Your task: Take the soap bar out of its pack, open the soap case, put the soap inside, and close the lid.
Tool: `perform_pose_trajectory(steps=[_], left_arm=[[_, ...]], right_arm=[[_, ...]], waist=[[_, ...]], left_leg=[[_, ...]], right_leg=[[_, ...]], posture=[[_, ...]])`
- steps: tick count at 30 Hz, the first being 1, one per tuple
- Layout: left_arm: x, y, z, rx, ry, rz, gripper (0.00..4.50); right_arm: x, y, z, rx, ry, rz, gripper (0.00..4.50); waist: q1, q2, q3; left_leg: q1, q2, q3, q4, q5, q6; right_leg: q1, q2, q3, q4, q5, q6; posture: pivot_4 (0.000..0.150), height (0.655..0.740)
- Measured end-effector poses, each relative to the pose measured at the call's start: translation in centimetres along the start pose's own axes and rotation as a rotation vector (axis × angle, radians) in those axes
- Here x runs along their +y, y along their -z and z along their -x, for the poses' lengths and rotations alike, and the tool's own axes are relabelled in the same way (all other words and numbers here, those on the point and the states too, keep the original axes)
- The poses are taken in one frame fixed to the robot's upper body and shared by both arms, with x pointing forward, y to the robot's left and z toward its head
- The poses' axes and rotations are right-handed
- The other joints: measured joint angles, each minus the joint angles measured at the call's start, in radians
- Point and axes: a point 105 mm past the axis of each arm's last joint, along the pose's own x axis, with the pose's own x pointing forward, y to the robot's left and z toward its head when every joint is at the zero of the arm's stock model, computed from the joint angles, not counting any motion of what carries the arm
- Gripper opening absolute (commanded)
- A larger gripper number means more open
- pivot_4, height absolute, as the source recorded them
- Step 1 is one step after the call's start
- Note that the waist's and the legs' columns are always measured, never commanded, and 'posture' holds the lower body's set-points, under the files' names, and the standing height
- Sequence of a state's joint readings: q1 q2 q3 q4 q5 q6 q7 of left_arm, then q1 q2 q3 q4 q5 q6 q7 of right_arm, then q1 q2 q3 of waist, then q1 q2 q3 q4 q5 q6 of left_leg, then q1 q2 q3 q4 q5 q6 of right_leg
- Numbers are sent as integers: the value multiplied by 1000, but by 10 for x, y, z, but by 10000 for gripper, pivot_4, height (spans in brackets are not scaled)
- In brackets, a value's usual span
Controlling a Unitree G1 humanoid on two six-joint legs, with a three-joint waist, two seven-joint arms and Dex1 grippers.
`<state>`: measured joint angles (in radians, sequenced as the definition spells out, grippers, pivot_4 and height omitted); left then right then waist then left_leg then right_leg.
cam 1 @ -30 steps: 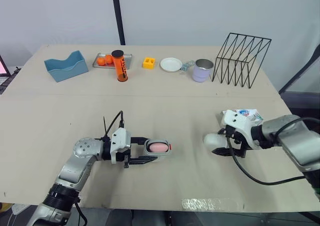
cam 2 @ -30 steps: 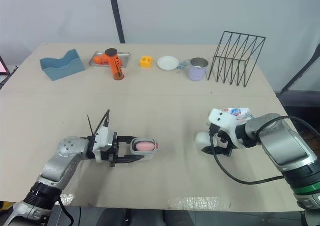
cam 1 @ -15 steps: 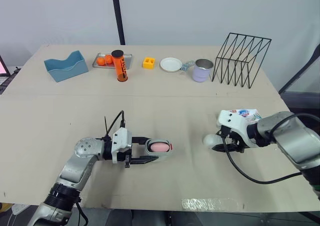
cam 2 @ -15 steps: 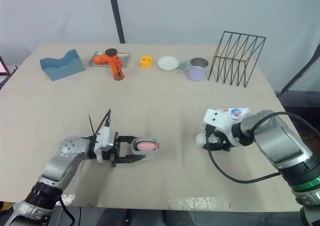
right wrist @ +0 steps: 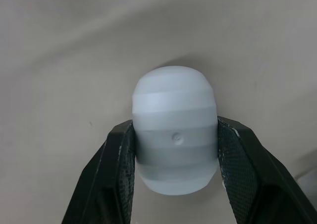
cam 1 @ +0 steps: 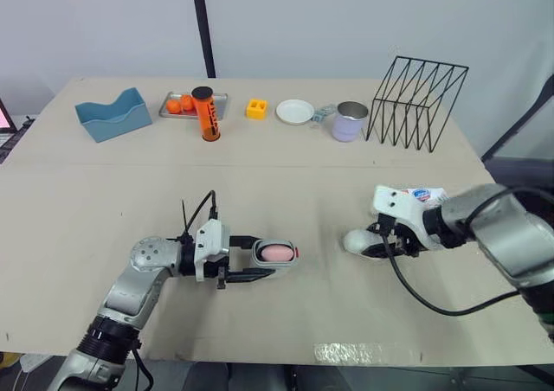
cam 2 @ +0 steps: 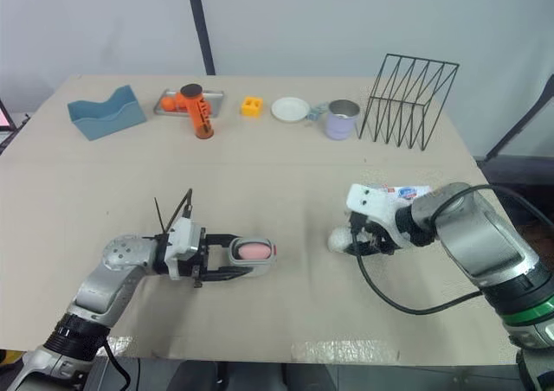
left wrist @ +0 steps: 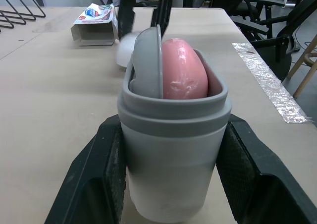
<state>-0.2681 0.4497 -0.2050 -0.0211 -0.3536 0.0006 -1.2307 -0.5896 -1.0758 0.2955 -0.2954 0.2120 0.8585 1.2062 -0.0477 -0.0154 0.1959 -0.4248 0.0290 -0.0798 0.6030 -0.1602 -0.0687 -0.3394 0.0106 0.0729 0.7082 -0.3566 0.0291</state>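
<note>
The left tool (cam 1: 262, 258) is clenched on the soap case (left wrist: 173, 154): its two black fingers (left wrist: 101, 179) are pressed flat against the case's opposite sides, and the open grey case is held low at the desk (cam 1: 286, 175), near the front edge on the robot's left. The pink soap bar (left wrist: 184, 70) is seen lying inside the case, with a thin grey inner piece (left wrist: 147, 60) set on edge just beside it. No lid is fitted on the case.

The right tool (right wrist: 176, 131) is closed around the pale rounded lid (right wrist: 173, 100), which is gripped at its two sides by the finger pads (right wrist: 121, 159). The lid is held down at the desk surface, well apart from the case and to its right; whether it touches the desk cannot be told.

The opened soap pack (left wrist: 94, 23) is left lying on the desk just behind the right tool. Along the far edge, a wire rack (cam 1: 418, 101), a mug (cam 1: 350, 121) and a white plate (cam 1: 295, 111) are lined up.
</note>
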Motion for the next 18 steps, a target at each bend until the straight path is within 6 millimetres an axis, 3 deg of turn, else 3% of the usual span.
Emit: perform_pose_trajectory(steps=[11, 18], left_arm=[[3, -3, -3, -7, 2, -10, 20187], [6, -2, -11, -38, -19, 8, 20187]], right_arm=[[16, -82, 33, -201, -130, 278, 18112], [38, -105, 15, -206, -238, 336, 18112]], waist=[[1, 0, 0], [2, 0, 0]], left_leg=[[-1, 0, -1, 0, 0, 0], [-3, 0, -2, 0, 0, 0]], right_leg=[[-1, -1, -1, 0, 1, -1], [-1, -1, -2, 0, 1, -2]], posture=[[1500, 7400], [1500, 7400]])
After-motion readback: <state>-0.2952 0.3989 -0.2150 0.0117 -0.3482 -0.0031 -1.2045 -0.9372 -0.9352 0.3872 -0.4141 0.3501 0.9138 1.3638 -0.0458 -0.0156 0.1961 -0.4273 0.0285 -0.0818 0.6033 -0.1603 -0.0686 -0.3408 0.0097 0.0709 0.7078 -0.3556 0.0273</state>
